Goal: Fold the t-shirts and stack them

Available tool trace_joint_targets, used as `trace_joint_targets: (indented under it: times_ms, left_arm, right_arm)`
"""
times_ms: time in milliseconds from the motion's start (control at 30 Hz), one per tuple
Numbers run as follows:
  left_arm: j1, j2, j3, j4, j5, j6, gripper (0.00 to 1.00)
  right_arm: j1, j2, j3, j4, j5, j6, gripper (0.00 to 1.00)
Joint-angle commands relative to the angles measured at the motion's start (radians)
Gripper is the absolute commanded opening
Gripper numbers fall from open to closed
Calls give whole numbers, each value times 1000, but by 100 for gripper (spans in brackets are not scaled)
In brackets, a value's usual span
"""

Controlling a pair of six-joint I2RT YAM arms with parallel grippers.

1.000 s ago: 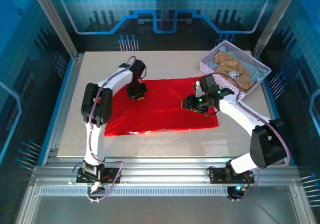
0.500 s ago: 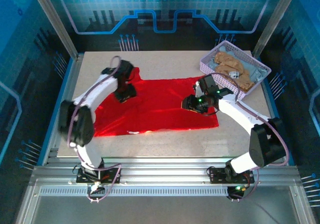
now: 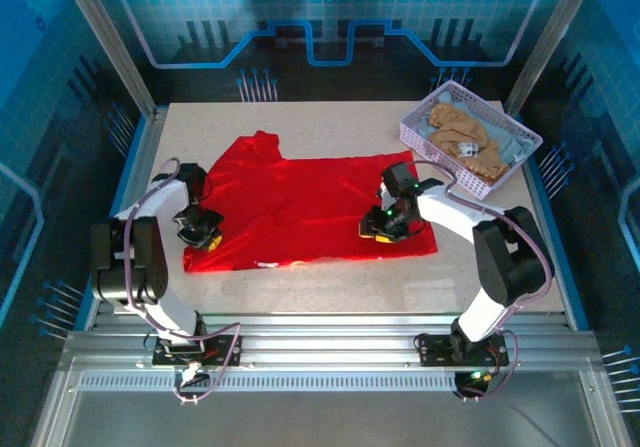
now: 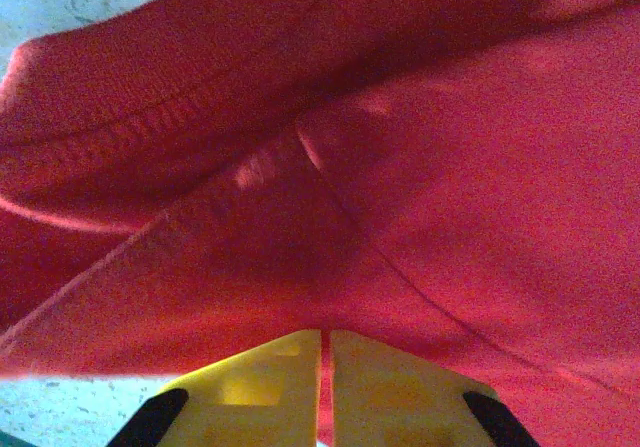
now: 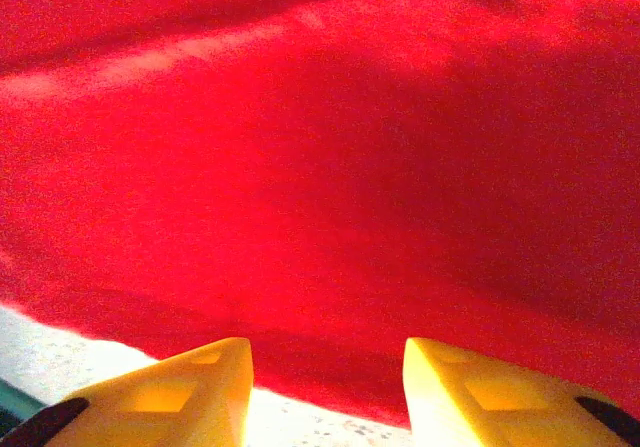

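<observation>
The large red t-shirt (image 3: 300, 197) lies spread out on the table, with one sleeve (image 3: 255, 147) pointing to the back left. My left gripper (image 3: 197, 231) is low at the shirt's left edge near its front corner. In the left wrist view that left gripper (image 4: 325, 367) is nearly shut just above the red t-shirt (image 4: 400, 167), no cloth between its pads. My right gripper (image 3: 380, 230) sits over the shirt's right front part. In the right wrist view this right gripper (image 5: 325, 387) is open above the hem of the red t-shirt (image 5: 330, 187), nothing between its fingers.
A lavender lattice basket (image 3: 440, 157) stands at the back right, holding a tan t-shirt (image 3: 462, 127) and a pale blue-grey one (image 3: 510, 147). Bare speckled table (image 3: 330, 277) runs in front of the red shirt, with metal frame posts at the table's corners.
My left arm swung from the shirt's back left out to its left edge, and the shirt's left side lies about as before. My right gripper shifted slightly nearer.
</observation>
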Motion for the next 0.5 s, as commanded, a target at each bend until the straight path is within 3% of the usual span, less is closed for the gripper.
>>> trace_joint_targets:
  times_ms: [0,233,467]
  left_arm:
    - [33,76,39,5,-75,39,11]
    - [69,280,235,-41,-220,169,10]
    - [81,341,330,-76,-330,254,10]
  right_arm:
    - [-13,59,34,-124,69,-30,44]
    - [-31,185,68,-248,159,-45,43]
    - [-13,207,84,-269,193,-23,42]
